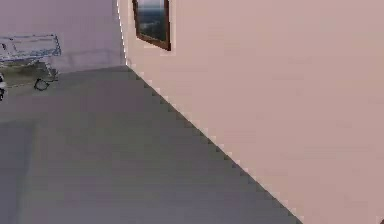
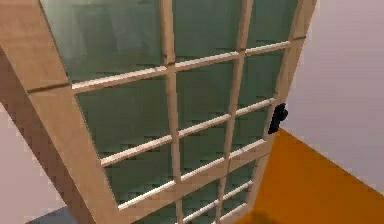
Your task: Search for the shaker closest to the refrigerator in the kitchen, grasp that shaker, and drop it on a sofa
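In the forward view a pale pink wall [image 1: 280, 100] runs from the right side back to a corner, over dark grey floor [image 1: 110, 150]. A framed picture [image 1: 152, 22] hangs high on that wall. In the arm side view a wooden door with many glass panes [image 2: 175, 100] stands close by, with a black handle [image 2: 278, 118] at its right edge.
A white wire-framed cart on wheels [image 1: 25, 62] stands at the forward view's far left by the back wall. The grey floor ahead lies bare toward the corner. Orange floor [image 2: 310, 190] shows beyond the glass door at the arm side view's lower right.
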